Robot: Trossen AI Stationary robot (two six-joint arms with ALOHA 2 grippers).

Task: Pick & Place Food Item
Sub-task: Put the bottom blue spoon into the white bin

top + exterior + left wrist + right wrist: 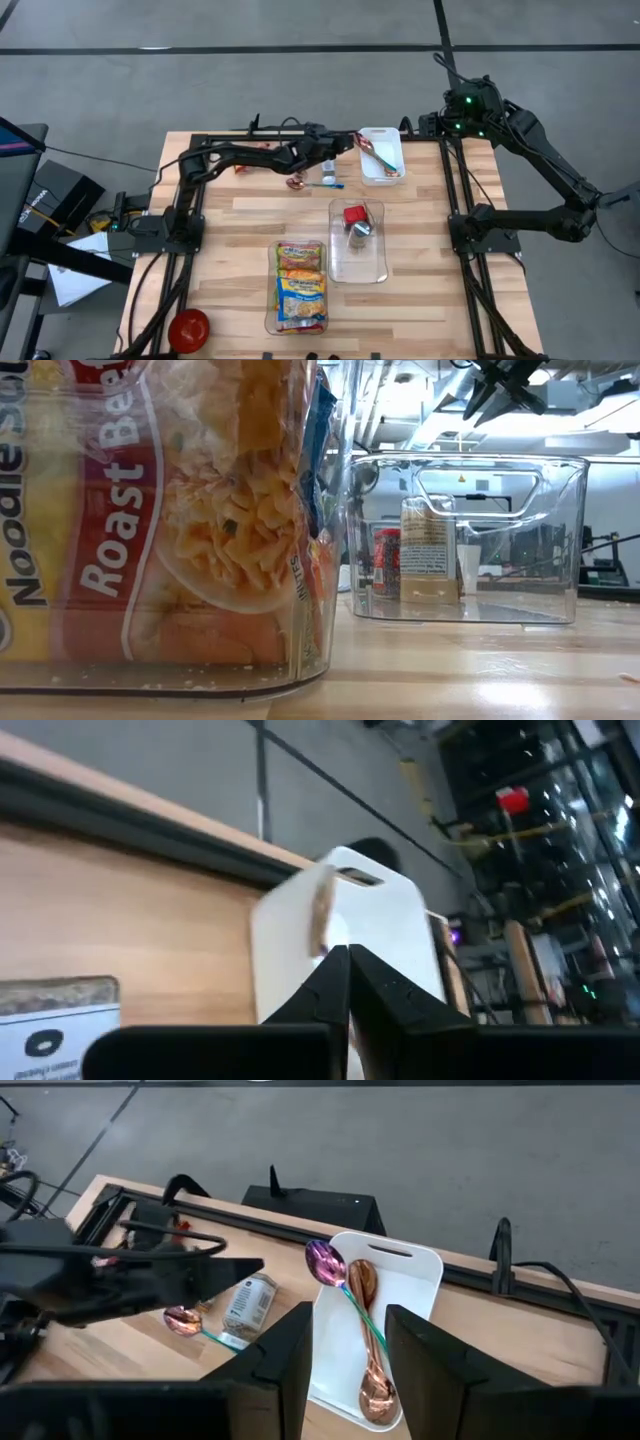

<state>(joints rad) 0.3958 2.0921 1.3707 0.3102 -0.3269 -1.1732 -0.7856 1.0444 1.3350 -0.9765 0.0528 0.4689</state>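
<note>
Shows the left gripper at the back of the wooden table, clenched tight with finger against finger and nothing between them. Puts its tips right at the near edge of the white tray, though contact cannot be told.

Places the small spice jar on the bare wood just beside that shut claw, between it and the front of the table, apart from the fingers and ungrasped. Finds the jar apparently on its side, long axis running roughly front to back across the boards, slightly slanted. Leaves unclear which end carries the cap.

Catches an iridescent spoon beside the jar, its slim blue-green handle running sideways along the table. Shows more spoons, one purple and two copper, lengthwise inside the tray.

Holds the right gripper high, well above the tabletop, jaws parted and empty, looking down on the tray.

Sets, nearer the front, a clear bin filled with noodle packets, long sides running front to back. Stands a second clear bin just beside it, with a red-lidded jar and another small container inside. Leaves a round red object at the front left corner.
</note>
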